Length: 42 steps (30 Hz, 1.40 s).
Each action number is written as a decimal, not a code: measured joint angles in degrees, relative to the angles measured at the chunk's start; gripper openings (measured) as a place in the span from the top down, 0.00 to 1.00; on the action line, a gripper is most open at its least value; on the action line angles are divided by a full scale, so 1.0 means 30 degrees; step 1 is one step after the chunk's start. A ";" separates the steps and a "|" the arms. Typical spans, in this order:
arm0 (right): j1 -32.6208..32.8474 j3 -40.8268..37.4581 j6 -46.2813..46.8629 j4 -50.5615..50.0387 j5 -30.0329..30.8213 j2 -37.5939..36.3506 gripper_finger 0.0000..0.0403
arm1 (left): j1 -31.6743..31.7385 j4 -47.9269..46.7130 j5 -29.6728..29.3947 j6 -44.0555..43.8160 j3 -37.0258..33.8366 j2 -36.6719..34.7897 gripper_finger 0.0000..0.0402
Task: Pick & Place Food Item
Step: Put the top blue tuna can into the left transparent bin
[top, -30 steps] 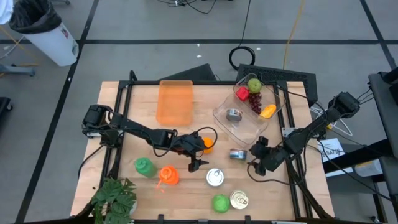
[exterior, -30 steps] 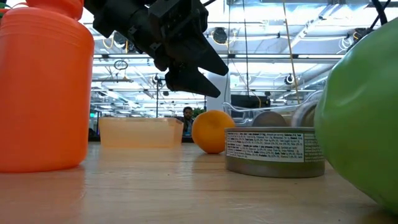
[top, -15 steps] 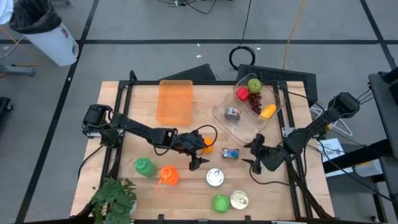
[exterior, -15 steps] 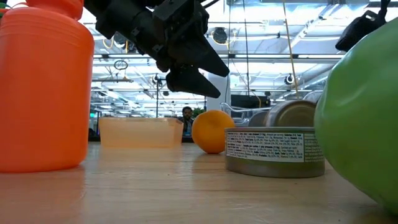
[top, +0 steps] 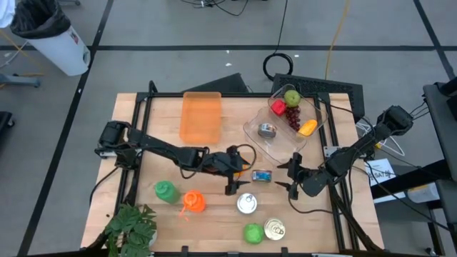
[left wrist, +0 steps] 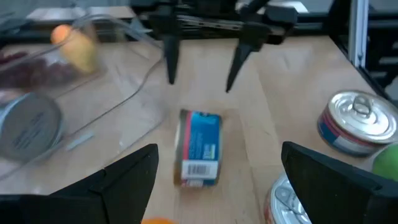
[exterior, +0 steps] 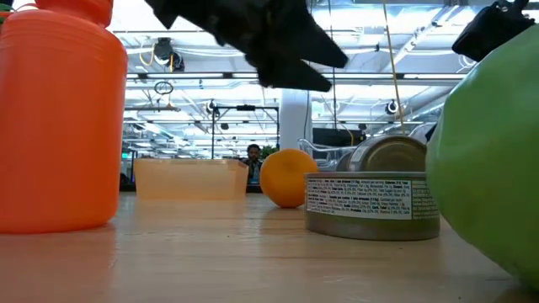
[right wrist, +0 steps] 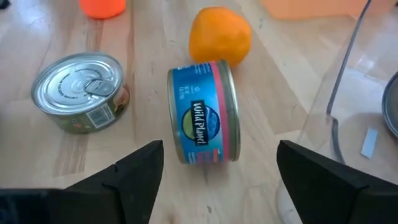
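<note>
A blue-labelled tin can (top: pixel 262 175) lies on its side on the wooden table, between my two grippers. My left gripper (top: pixel 235 184) hangs open above the table just left of it, and the can (left wrist: pixel 200 147) shows ahead of its spread fingers. My right gripper (top: pixel 284 175) stands open just right of the can (right wrist: pixel 202 121), its fingers apart from it. An orange (right wrist: pixel 219 34) rests on the table just left of the can, partly under my left gripper in the high view.
A clear container (top: pixel 285 132) with an apple, grapes and a tin stands at the back right, an orange bin (top: pixel 201 116) at the back middle. Two upright tins (top: pixel 247 203) (top: pixel 274 228), a green fruit (top: pixel 253 233), an orange bottle (top: pixel 193 201) and a plant (top: pixel 132 228) fill the near side.
My left gripper has risen and gone toward the table's right edge, closer to the blue can, rolling at the wrist. The can has shifted a little toward the table's left, away from my right gripper, which has risen and moved a little left too, turning its wrist. Both grippers stay open.
</note>
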 joint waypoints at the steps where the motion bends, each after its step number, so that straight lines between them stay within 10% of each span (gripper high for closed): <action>1: 0.0000 0.0000 0.0000 0.0102 0.0001 0.0000 0.27 | -0.0022 0.0030 0.0086 0.0509 0.0367 0.0414 0.13; 14: -0.0007 0.0007 -0.0488 0.0830 -0.0131 0.0000 0.27 | 0.0384 0.0944 -0.0156 0.2402 0.3680 0.5646 0.13; 42: -0.0821 0.0015 -0.0025 0.5427 -0.0602 0.4925 0.27 | 0.1306 0.0920 0.0352 0.1925 0.3803 0.5752 0.13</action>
